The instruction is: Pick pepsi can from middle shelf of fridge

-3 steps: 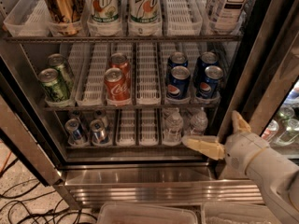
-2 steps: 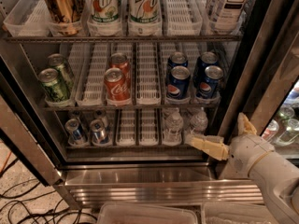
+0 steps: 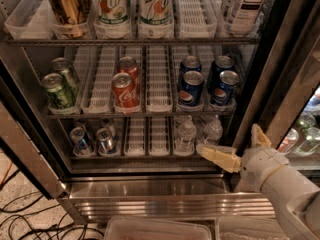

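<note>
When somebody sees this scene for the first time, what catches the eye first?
The open fridge fills the view; four blue pepsi cans stand at the right of its middle shelf, with red cans and green cans to their left. At lower right, the pale gripper hangs open below them.

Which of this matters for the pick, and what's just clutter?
Job: pepsi cans, right lanes of the middle shelf; fridge; hand, open, lower right below that shelf.
Clutter: Coca-Cola cans, green cans, 7UP cans, water bottles.
</note>
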`<state>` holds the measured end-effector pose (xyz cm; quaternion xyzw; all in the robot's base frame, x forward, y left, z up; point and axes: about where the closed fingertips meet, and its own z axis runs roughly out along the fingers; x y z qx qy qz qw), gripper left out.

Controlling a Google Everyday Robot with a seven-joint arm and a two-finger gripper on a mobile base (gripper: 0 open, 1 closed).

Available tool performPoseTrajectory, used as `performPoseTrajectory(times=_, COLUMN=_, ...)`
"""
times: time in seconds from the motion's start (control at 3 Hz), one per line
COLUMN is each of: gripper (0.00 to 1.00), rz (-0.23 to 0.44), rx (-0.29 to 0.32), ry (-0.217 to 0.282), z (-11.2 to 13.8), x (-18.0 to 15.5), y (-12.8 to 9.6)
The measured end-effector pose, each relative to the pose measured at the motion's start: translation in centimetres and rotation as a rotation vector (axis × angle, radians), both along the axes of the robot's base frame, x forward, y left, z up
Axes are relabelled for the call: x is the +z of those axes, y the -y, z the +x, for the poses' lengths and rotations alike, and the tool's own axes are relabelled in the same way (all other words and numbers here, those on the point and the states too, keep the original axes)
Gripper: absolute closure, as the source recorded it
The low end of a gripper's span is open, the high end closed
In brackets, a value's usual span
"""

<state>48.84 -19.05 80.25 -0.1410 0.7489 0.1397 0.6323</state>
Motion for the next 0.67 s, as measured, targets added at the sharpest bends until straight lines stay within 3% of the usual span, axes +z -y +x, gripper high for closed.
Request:
performPoseTrajectory(times=0.33, gripper=0.00, rz=0.027, rx=-0.048, ry=-0.017, z=-1.6, x=-2.7, y=-0.8)
performPoseTrajectory(times=0.67, gripper=0.00, rz=0.020, rx=-0.077, ry=0.005, z=-3.8, x=-4.1, y=-3.9)
